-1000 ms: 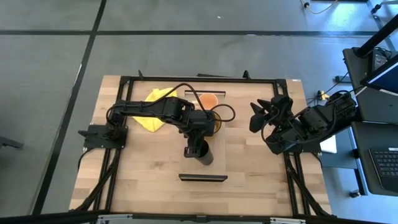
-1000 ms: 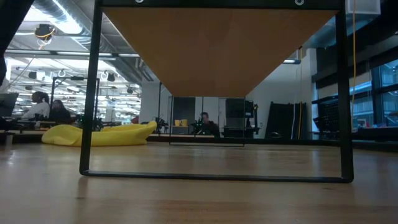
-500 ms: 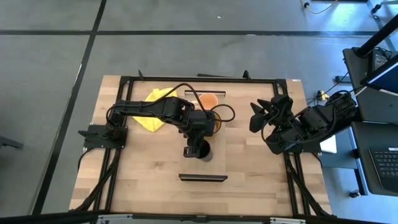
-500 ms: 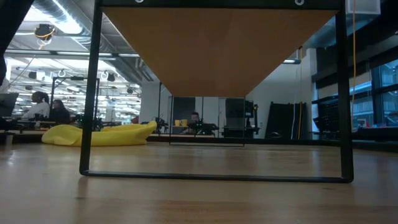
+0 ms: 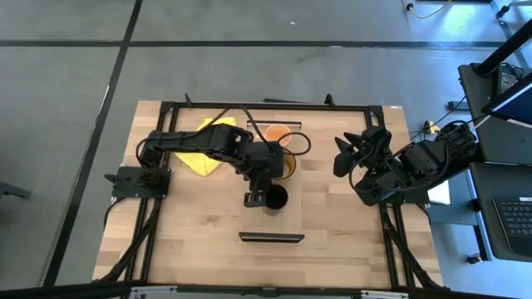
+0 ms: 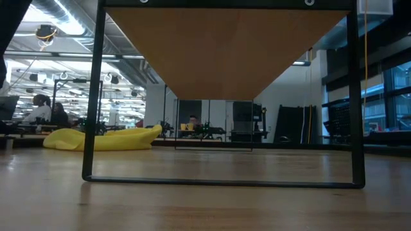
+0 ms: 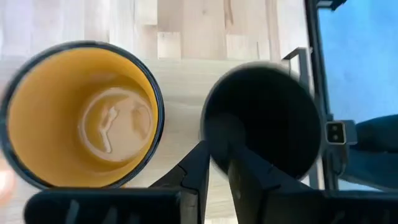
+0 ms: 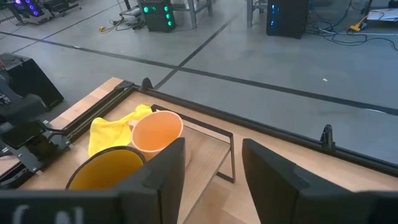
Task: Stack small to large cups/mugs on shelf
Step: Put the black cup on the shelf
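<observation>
The small black cup (image 5: 275, 198) is over the light-wood shelf (image 5: 291, 218), mouth up, with my left gripper (image 5: 259, 198) part open at its rim. The left wrist view shows the cup (image 7: 261, 118) beside the amber mug (image 7: 81, 115), which stands upright on the shelf, mouth up. The amber mug (image 5: 285, 166) is partly hidden under my left arm. The peach mug (image 5: 278, 133) stands upright at the shelf's far end. My right gripper (image 5: 339, 156) is open and empty at the table's right side, and in its wrist view (image 8: 214, 171) it faces the mugs. My left gripper has opened at the black cup's rim (image 7: 214, 134), on the side toward the amber mug. One finger (image 7: 245, 165) is inside the cup and one finger (image 7: 196, 165) is outside. The fingers come from above, pointing down. Whether the cup's base rests on the shelf, I cannot tell.
A yellow cloth (image 5: 202, 158) lies on the table left of the shelf; it also shows in the low view (image 6: 103, 138). The shelf's dark end brackets (image 5: 272, 237) stand at its near and far ends. A black frame (image 5: 166, 108) runs round the table.
My left gripper has opened at the black cup's rim and risen a little. The cup's round mouth now shows from above.
</observation>
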